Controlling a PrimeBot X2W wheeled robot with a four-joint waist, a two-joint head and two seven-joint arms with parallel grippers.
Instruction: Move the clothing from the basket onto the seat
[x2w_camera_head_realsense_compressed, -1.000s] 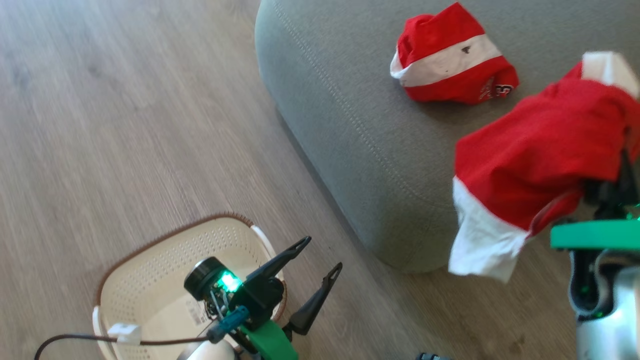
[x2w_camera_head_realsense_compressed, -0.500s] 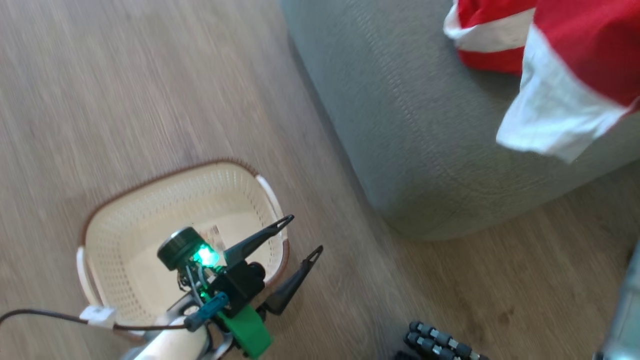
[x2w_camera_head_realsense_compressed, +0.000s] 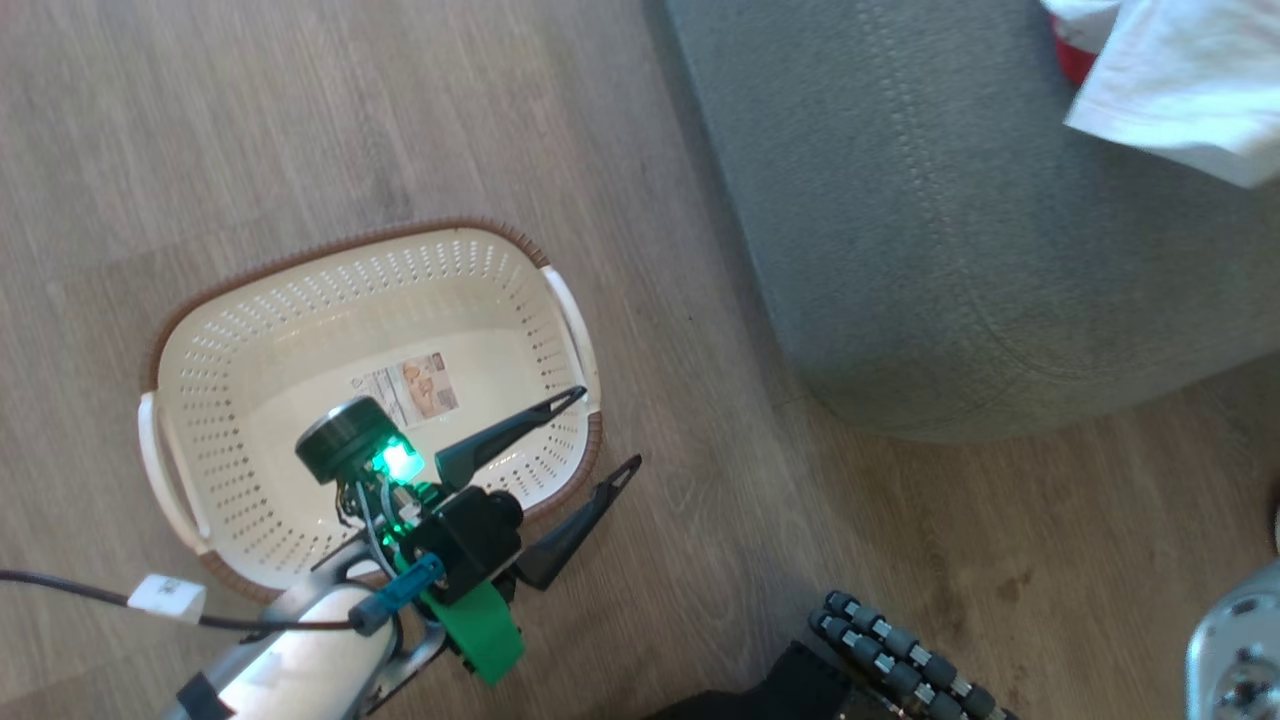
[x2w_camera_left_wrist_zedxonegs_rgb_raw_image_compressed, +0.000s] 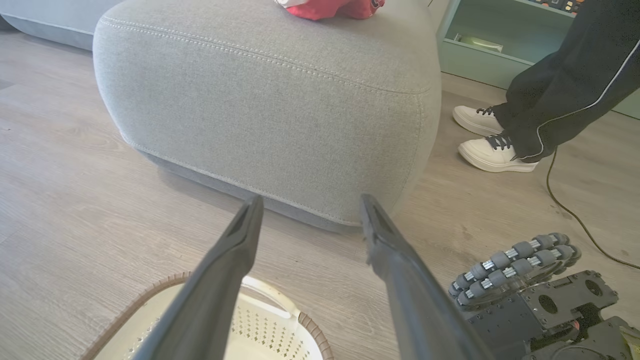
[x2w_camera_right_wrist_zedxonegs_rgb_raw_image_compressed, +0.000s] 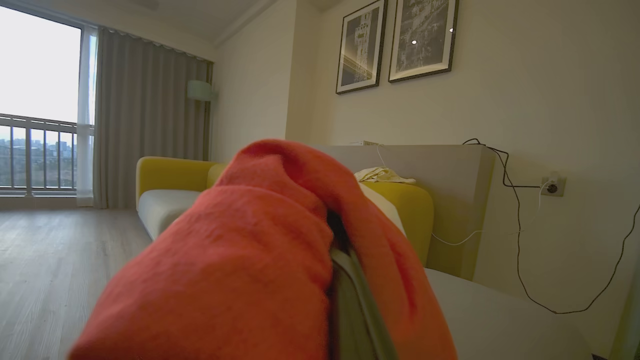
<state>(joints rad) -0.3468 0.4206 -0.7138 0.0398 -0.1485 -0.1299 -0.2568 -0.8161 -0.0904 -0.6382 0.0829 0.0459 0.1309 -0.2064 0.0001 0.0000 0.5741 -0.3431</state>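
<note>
The cream basket (x2w_camera_head_realsense_compressed: 250, 330) stands on the floor with nothing inside but its sticker (x2w_camera_head_realsense_compressed: 410, 388). My left gripper (x2w_camera_head_realsense_compressed: 608, 428) hangs open and holds nothing, just over the basket's right rim (x2w_camera_left_wrist_zedxonegs_rgb_raw_image_compressed: 310, 330), pointing at the grey-green seat (x2w_camera_head_realsense_compressed: 950, 250). One red garment (x2w_camera_left_wrist_zedxonegs_rgb_raw_image_compressed: 330, 6) lies on top of the seat (x2w_camera_left_wrist_zedxonegs_rgb_raw_image_compressed: 275, 100). The second red garment (x2w_camera_right_wrist_zedxonegs_rgb_raw_image_compressed: 260, 250) is draped over my right gripper (x2w_camera_right_wrist_zedxonegs_rgb_raw_image_compressed: 345, 260), which is shut on it, its fingertips hidden by cloth. That garment's white band (x2w_camera_head_realsense_compressed: 1170, 80) hangs over the seat at the head view's top right corner.
A person's white shoes (x2w_camera_left_wrist_zedxonegs_rgb_raw_image_compressed: 495, 150) and dark trouser legs stand beside the seat, near a teal cabinet (x2w_camera_left_wrist_zedxonegs_rgb_raw_image_compressed: 500, 35) and a floor cable (x2w_camera_left_wrist_zedxonegs_rgb_raw_image_compressed: 575, 215). My base's roller wheel (x2w_camera_head_realsense_compressed: 900, 660) sits right of the basket. A yellow sofa (x2w_camera_right_wrist_zedxonegs_rgb_raw_image_compressed: 170, 175) lies farther off.
The head camera has swung, so the basket now shows whole and the seat sits farther right. The held garment has gone up toward the top right corner. The left gripper stays open.
</note>
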